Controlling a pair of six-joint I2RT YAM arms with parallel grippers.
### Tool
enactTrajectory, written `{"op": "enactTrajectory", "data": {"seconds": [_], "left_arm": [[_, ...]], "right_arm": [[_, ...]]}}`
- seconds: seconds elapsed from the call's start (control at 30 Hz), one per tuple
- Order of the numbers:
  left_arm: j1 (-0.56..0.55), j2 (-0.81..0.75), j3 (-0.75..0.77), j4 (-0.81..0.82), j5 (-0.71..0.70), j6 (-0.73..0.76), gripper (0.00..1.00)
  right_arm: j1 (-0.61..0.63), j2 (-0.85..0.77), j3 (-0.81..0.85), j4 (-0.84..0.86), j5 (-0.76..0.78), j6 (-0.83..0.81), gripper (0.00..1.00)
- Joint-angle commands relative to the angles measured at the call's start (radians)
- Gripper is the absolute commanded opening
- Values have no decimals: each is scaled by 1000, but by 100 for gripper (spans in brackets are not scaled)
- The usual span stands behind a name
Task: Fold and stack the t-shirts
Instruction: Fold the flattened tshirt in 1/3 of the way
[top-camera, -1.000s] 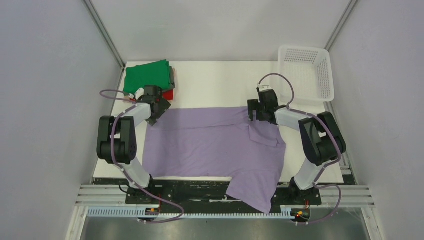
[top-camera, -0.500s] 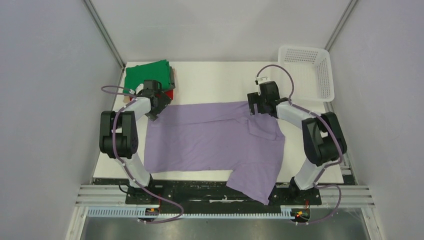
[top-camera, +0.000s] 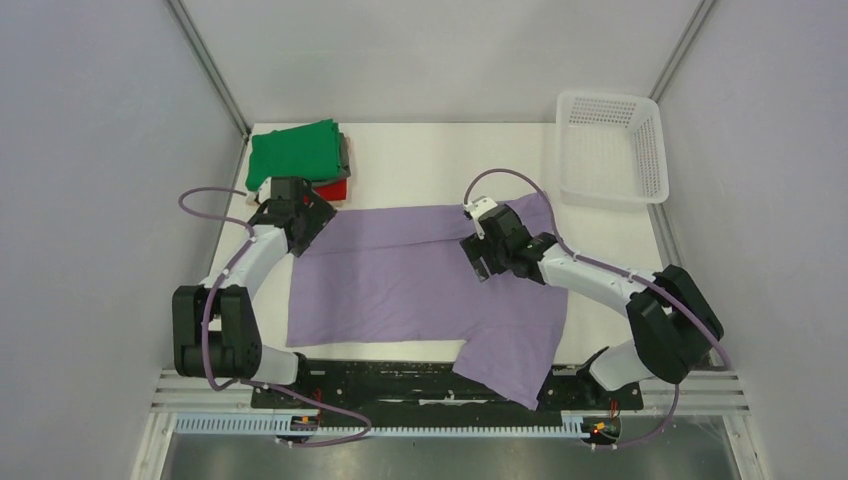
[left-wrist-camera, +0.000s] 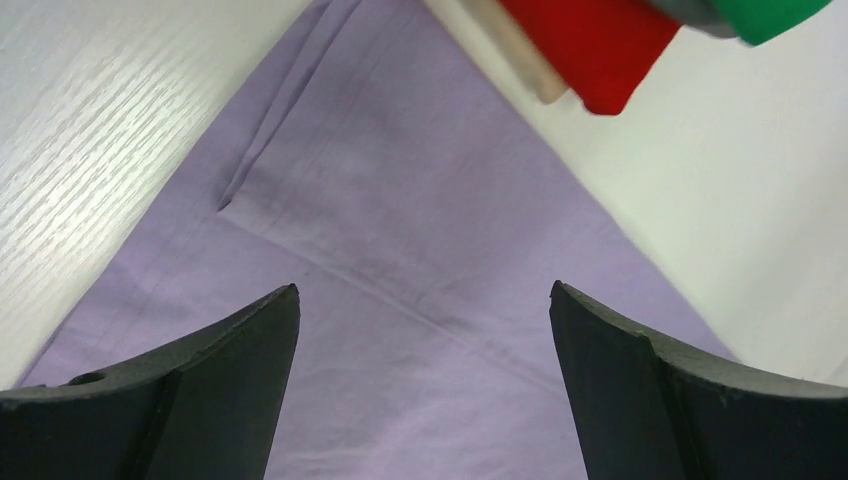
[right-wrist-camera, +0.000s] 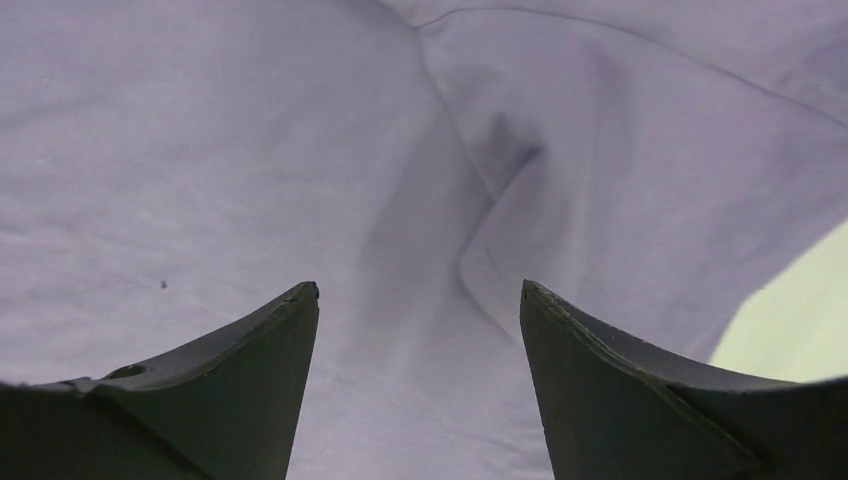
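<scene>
On my left wrist feed the left gripper (left-wrist-camera: 424, 288) has its jaws spread wide with nothing between them, and the gap frames the far-left corner of the lavender t-shirt (top-camera: 400, 280), where a seam and a short crease run across the cloth. I cannot tell from this view whether the fingertips (left-wrist-camera: 250, 330) touch the fabric or hang just over it. Just beyond that corner sits the folded stack: the red t-shirt (left-wrist-camera: 590, 45) low down, a sliver of the grey t-shirt (top-camera: 345, 155) above it and the green t-shirt (top-camera: 293, 152) on top, all at the far-left corner of the white table (top-camera: 430, 160) and only just apart from the lavender cloth. The right gripper (right-wrist-camera: 420, 284) is likewise parted and empty, pointing down at a soft ridge where the lavender fabric has buckled into a fold; a patch of bare table shows at the lower right of that wrist view. From the overhead camera I see the right arm reaching in over the right-hand part of the shirt, while the left arm stretches up along the table's left side. The lavender shirt lies spread out across the middle of the table, mostly flat, with one flap on the near right draping over the table's near edge onto the black mounting rail (top-camera: 400, 375). The white mesh basket (top-camera: 560, 150) stands at the far-right corner, well apart from the shirt stack.
</scene>
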Motion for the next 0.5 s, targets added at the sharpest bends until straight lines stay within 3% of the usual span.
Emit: {"op": "enactTrajectory", "data": {"seconds": [0.0,0.23,0.47], "left_arm": [[-3,-50,-52,-13,23,27,100],[-3,-29,-54,-12,33,36,100],[-3,-1,-42,-19,9,48,100]], "right_arm": [[13,27,7,41,-80,35,76],[-15,170,86,55,-92,54,74],[-109,214,107,79,-78,67,73]]}}
